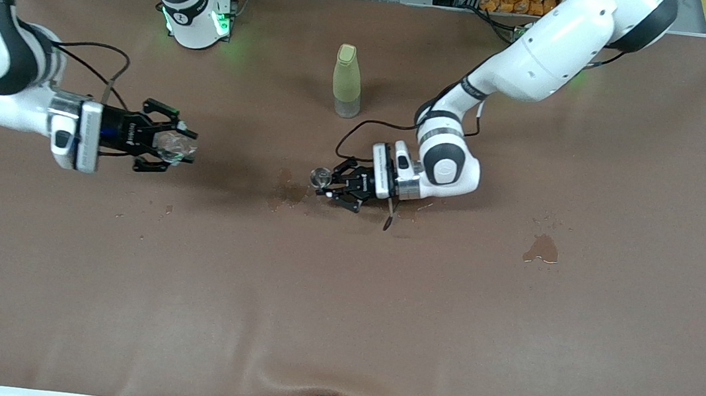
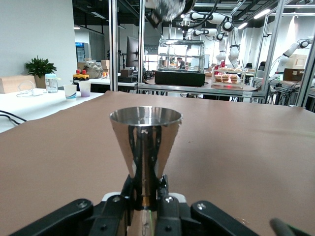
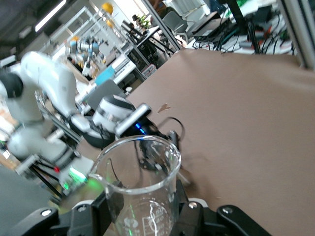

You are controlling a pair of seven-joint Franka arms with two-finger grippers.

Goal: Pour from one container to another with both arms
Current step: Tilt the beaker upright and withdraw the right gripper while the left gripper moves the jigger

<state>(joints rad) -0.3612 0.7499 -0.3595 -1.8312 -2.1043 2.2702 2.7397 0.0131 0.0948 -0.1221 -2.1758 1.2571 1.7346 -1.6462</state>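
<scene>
Step in hand, as I judge it: both vessels are picked up and the arms are well apart; the pour itself is over.

Left gripper [image 1: 332, 187]: jaws closed on the waist of the metal measure [image 2: 145, 142]. The measure stands upright between the jaws, round rim up and level, wide cone above the pinch, narrow neck at it. Polished and silvery, it mirrors the room. The front view shows it low over the table [image 1: 511, 322], above a dark wet patch [image 1: 287, 194]. I cannot tell whether its foot touches the table, nor whether anything is in it.

Right gripper [image 1: 171, 145]: jaws closed on the clear cup [image 3: 140, 189], gripped low on its wall, mouth above the jaws. Transparent, thin round rim, pouring lip on one side, faint printed marks on the wall. The right wrist view shows it leaning a little. Liquid level not readable. In the front view it hangs over bare table toward the right arm's end.

Next move, my judgement: carry the cup and the measure apart, each toward its own arm's side, then set them down and let go. The target mouth is small, so alignment mattered; the stains suggest spills are easy.

Farther off: yellow-green bottle [image 1: 347, 81], upright, untouched; another stain [image 1: 542, 248] toward the left arm's end.
</scene>
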